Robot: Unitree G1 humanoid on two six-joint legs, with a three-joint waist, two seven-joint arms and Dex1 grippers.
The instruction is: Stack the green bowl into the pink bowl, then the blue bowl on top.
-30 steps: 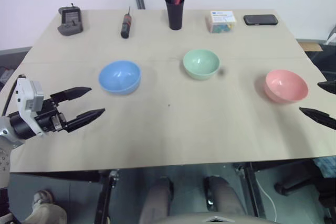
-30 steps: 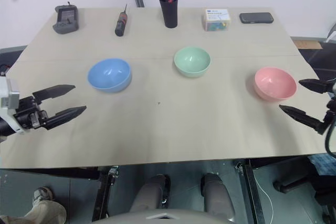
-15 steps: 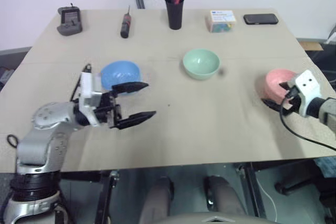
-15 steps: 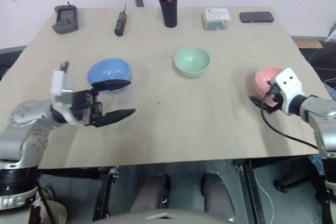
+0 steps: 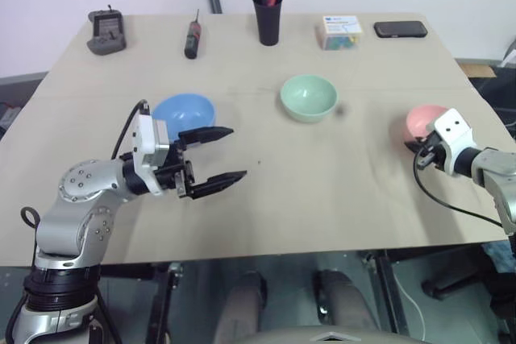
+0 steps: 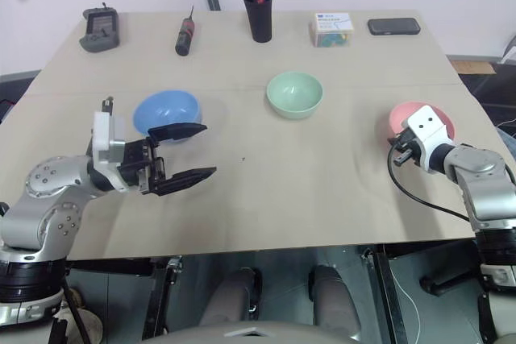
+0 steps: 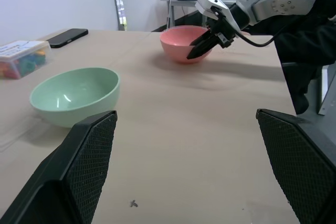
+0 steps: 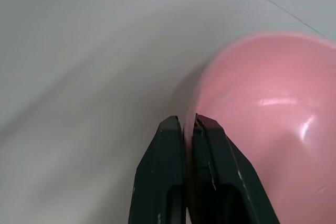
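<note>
On the beige wooden tabletop point(image 5: 322, 191), the right pincer point(image 8: 188, 124) is pinched closed on the near rim of the small round salmon-pink plastic bowl point(image 5: 425, 122). The small pale mint-green bowl point(image 5: 308, 97) sits well to the pink bowl's left, and the light sky-blue bowl point(image 5: 183, 110) farther left still. The left pincer point(image 5: 221, 154) gapes wide and empty just beside the blue bowl.

Bare table point(image 5: 322, 175) lies between green bowl point(image 5: 308, 97) and pink bowl point(image 5: 422, 121) (right hand point(image 5: 420, 151) at its rim).

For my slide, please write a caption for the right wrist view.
Right gripper with jaws shut on the rim of the pink bowl, resting on the table.
</note>
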